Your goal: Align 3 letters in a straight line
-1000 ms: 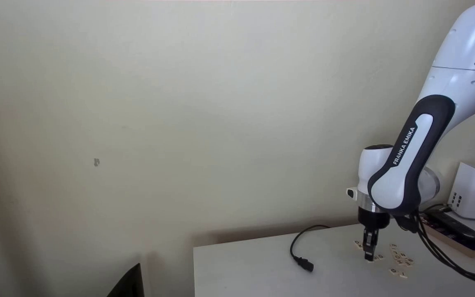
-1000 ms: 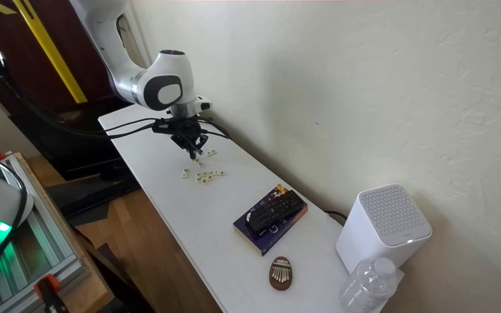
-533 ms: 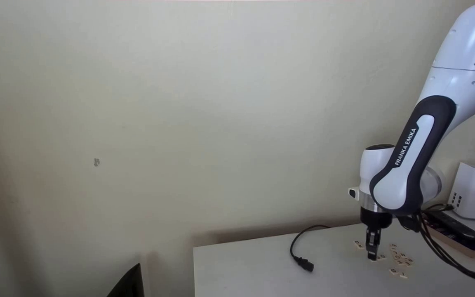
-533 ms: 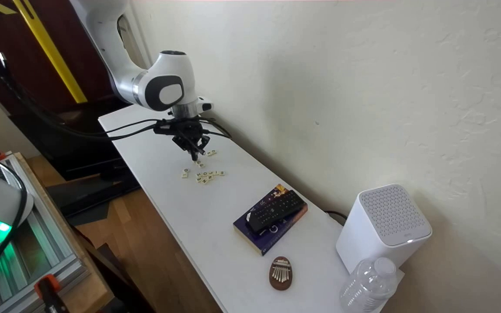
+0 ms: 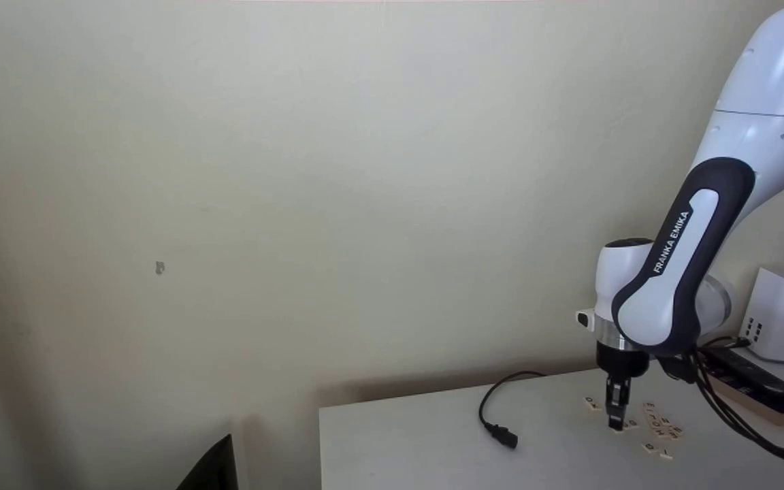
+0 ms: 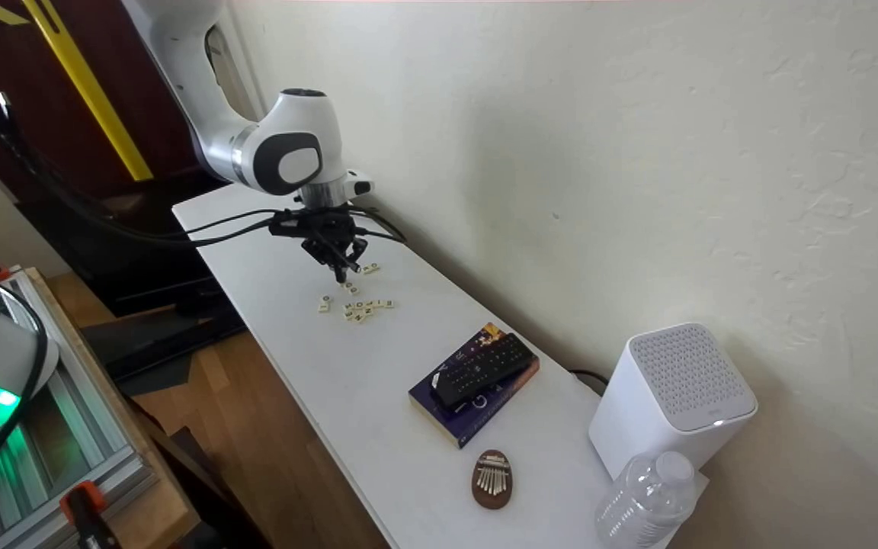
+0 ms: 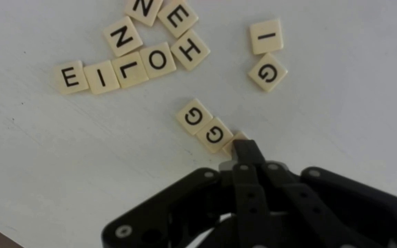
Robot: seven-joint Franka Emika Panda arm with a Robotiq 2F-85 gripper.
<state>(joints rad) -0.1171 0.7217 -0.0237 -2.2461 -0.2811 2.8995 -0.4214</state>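
The letters are small cream tiles on the white table. In the wrist view, a G tile (image 7: 194,116) and another G tile (image 7: 214,134) touch edge to edge on a slant. A third tile (image 7: 228,147) meets the second G's lower right edge; my fingertips hide its face. My gripper (image 7: 246,146) has its fingertips together and low over that third tile; nothing shows between them. It points down in both exterior views (image 5: 616,420) (image 6: 342,273). Beyond, E, I, L, O (image 7: 158,60) and H tiles form a row with more tiles above.
An I tile (image 7: 266,36) and a G tile (image 7: 267,72) lie at upper right. Two tiles (image 6: 370,268) lie near the wall. A black cable (image 5: 502,435), a book (image 6: 427,415) with a remote (image 6: 485,367), a thumb piano (image 6: 492,479), a speaker (image 6: 671,404) and a bottle (image 6: 648,503) are on the table.
The gripper has moved slightly right in an exterior view, with the near tiles shifting slightly the same way. Over the last half second it has barely moved. The fingers stay together.
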